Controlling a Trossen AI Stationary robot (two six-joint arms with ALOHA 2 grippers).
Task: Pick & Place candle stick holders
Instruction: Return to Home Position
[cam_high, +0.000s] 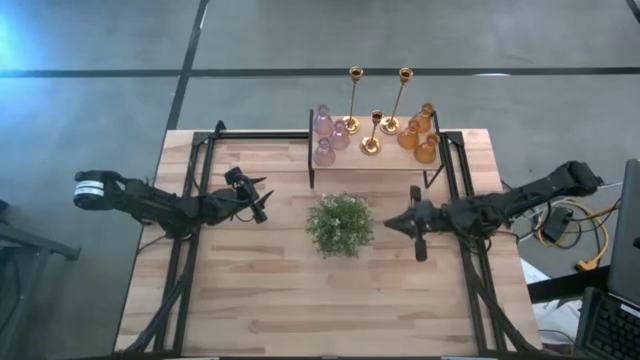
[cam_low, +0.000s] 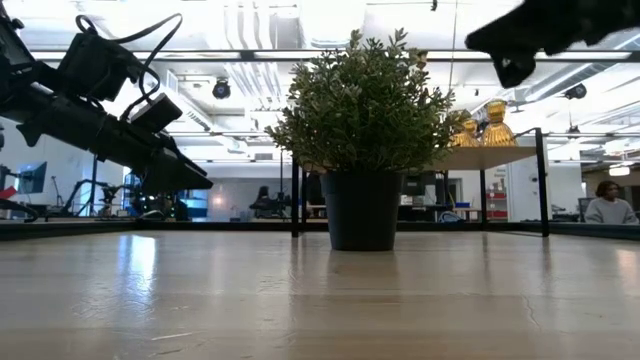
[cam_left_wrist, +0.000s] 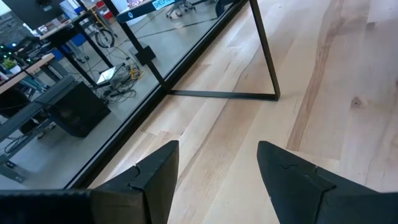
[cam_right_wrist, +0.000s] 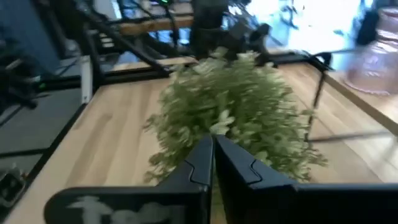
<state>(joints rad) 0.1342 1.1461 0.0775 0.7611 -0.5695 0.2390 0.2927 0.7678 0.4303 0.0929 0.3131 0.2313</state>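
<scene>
Several candle stick holders stand on a raised wooden shelf (cam_high: 395, 163) at the table's far middle: pink glass ones (cam_high: 325, 135) on its left, brass ones (cam_high: 372, 135) in the middle, amber ones (cam_high: 420, 135) on its right. Two amber ones (cam_low: 495, 125) show in the low view, and a pink one (cam_right_wrist: 379, 56) in the right wrist view. My right gripper (cam_high: 390, 222) is shut and holds nothing; it hangs above the table, just right of the plant and apart from it. My left gripper (cam_high: 262, 200) is open with nothing in it, left of the plant, fingers (cam_left_wrist: 158, 174) apart over bare wood.
A bushy green plant (cam_high: 340, 223) in a dark pot (cam_low: 362, 210) stands mid-table, between my two grippers and just in front of the shelf. The shelf's black metal legs (cam_left_wrist: 264, 50) stand on the table. Bare wood (cam_high: 330, 310) lies toward the near edge.
</scene>
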